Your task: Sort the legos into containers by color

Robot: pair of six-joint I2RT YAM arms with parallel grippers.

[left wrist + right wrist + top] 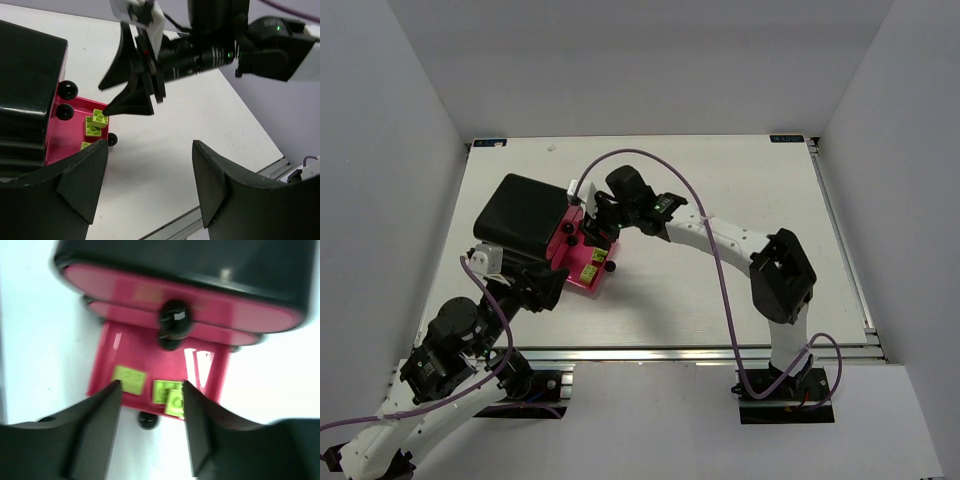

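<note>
The black cabinet point(523, 213) lies on the table with its magenta drawers facing right. The bottom drawer point(577, 268) is pulled out and holds three lime bricks point(129, 377) point(164, 389) point(175, 403). They also show in the left wrist view point(99, 118). The two upper drawers point(120, 285) are shut. My right gripper point(150, 400) is open and empty just above the open drawer, one fingertip point(111, 108) beside a lime brick. My left gripper point(150, 185) is open and empty high up by the cabinet's near corner. No red or dark green bricks show.
The table's near metal rail point(700, 352) runs below the drawer. White walls close in the left, back and right sides. The right arm point(720, 240) reaches across the middle of the table towards the cabinet.
</note>
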